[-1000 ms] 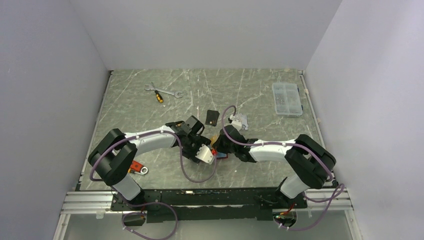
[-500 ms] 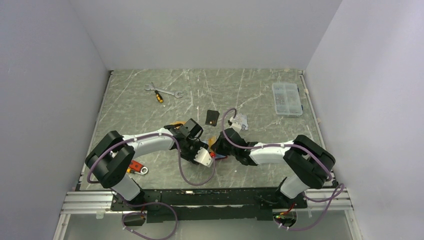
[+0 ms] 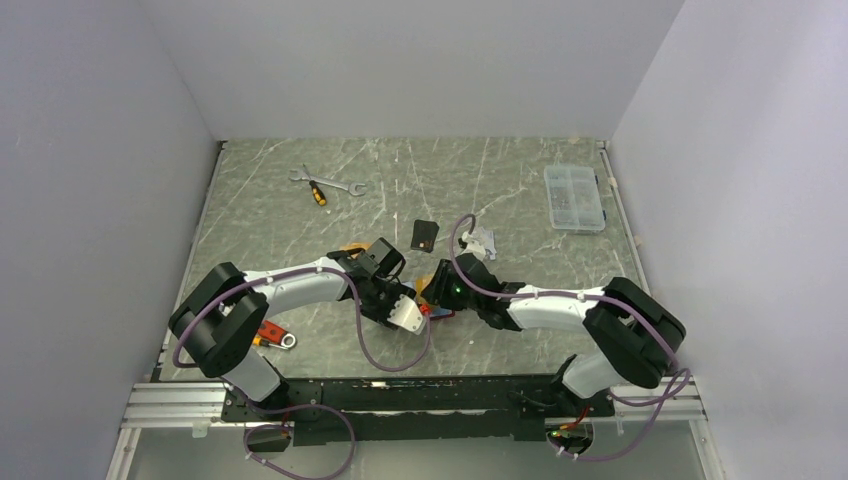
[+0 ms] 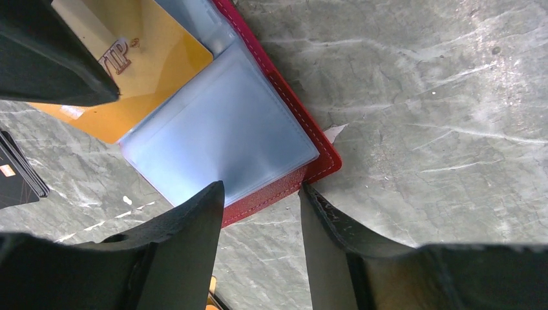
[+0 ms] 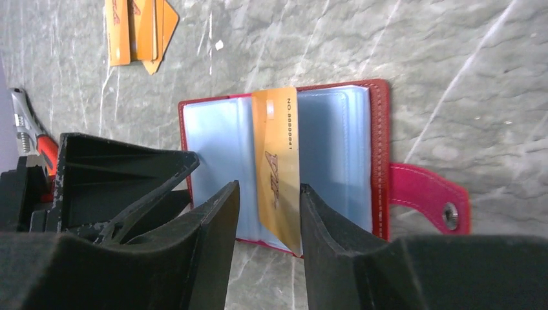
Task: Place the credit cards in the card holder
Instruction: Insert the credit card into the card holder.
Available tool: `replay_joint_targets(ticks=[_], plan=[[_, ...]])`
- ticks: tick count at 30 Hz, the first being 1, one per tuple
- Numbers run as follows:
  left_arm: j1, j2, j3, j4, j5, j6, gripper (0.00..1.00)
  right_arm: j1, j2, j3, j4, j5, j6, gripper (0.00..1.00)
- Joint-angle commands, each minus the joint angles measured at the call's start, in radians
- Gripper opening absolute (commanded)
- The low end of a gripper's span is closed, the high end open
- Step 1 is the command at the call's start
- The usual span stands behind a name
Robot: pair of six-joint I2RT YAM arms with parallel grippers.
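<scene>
The dark-red card holder point(image 5: 380, 135) lies open on the table, clear sleeves up and snap tab point(image 5: 426, 194) to one side; from above only a red sliver point(image 3: 430, 311) shows between the grippers. An orange credit card point(image 5: 276, 148) sits slanted in its middle sleeves. My right gripper point(image 5: 269, 194) is open around that card's near end, the card against one finger. My left gripper point(image 4: 262, 194) is open at the holder's corner point(image 4: 323, 158), one fingertip over a sleeve. More orange cards point(image 5: 136, 29), black cards point(image 3: 425, 235) and silver-grey cards point(image 3: 481, 240) lie on the table.
A wrench and a screwdriver point(image 3: 325, 186) lie at the back left. A clear compartment box point(image 3: 574, 197) stands at the back right. A red-handled tool point(image 3: 272, 335) lies by the left arm. The two grippers are nearly touching over the holder.
My right gripper has opened and let go of the orange card, which stays in the holder. My left gripper's jaws have narrowed a little at the holder's corner.
</scene>
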Motion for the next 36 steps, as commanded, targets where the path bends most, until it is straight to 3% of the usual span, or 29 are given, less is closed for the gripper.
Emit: replay_joint_targets(ticks=[1,4,9,22,36], plan=[[-0.008,-0.003,-0.014,-0.025,0.021,-0.008,0.52,-0.027,-0.036,0.017,-0.025,-0.016,-0.050,0.41],[-0.008,0.000,-0.009,-0.030,0.025,-0.012,0.51,-0.035,-0.040,0.016,-0.020,-0.021,-0.049,0.32],[-0.008,0.000,-0.005,-0.030,0.027,-0.011,0.51,-0.042,-0.033,0.017,-0.008,-0.028,-0.044,0.00],[-0.008,0.010,0.011,-0.051,0.031,-0.015,0.47,-0.042,-0.067,-0.098,0.088,-0.047,0.002,0.00],[-0.020,0.008,0.004,-0.058,0.024,-0.016,0.43,-0.042,-0.030,-0.256,0.392,-0.101,0.119,0.00]])
